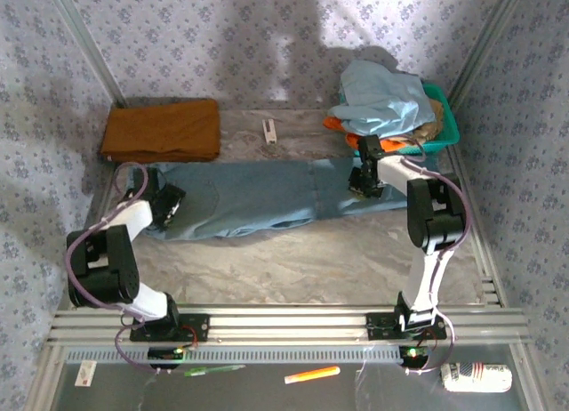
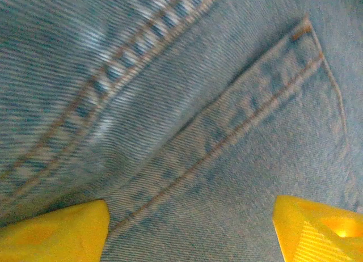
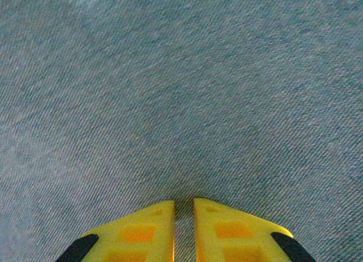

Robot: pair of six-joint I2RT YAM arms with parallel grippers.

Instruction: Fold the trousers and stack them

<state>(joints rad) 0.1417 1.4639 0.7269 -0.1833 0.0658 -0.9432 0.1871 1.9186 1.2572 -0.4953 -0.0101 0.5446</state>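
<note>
Those trousers were soft, floppy denim; I'd grab waist and hem. The left pincer sat released above their pocket, right pincer nearly closed over cloth, gripping none.

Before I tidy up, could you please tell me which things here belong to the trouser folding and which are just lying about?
Job in hand: light blue jeans, left fingers, right fingers.

Lying about: mustard-brown folded cloth, teal basket, pale blue garment in it, small white object, orange marker, green pen.
</note>
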